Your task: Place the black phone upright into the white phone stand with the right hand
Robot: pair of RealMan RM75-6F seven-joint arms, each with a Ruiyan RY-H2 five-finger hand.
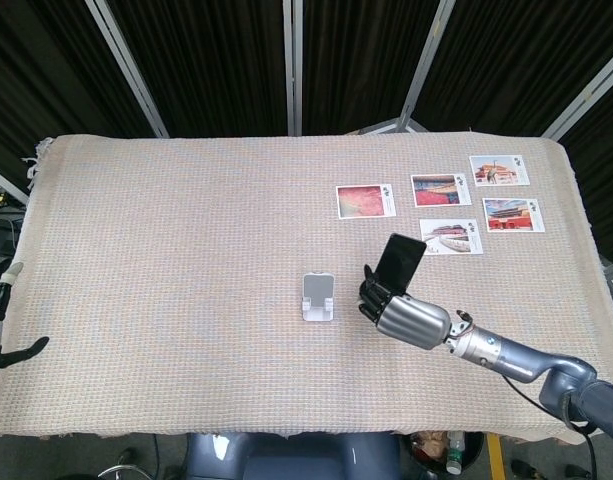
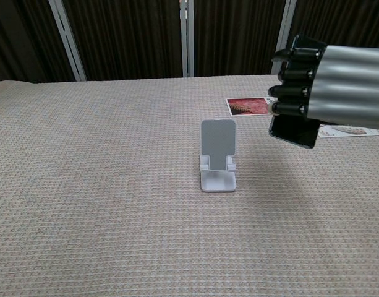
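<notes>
Step in hand: carrying; the flat black rectangular phone point(image 1: 399, 262) is off the cloth and held in the air, not yet at the stand.
Right hand: the silver-and-black right hand point(image 1: 398, 312) grips the phone's lower part, fingers point(image 2: 294, 74) wrapped across its face; the phone's top end sticks up above the hand in the head view.
Phone's place: raised, just to the right of the small white plastic phone stand point(image 2: 217, 154) and clear of it; it leans rather than standing straight.
Stand: upright on the beige woven tablecloth point(image 1: 166, 250), its back plate facing the robot, its low front lip empty.
Left hand: only part of the white-and-black left hand point(image 1: 1, 330) shows at the table's left edge; its fingers are spread open.
Nearby: five picture postcards point(image 1: 366, 200) lie beyond the phone, well apart from the stand.
Next move: likely shift the phone left over the stand, bring it upright, and lower its bottom edge onto the lip against the back plate.
</notes>
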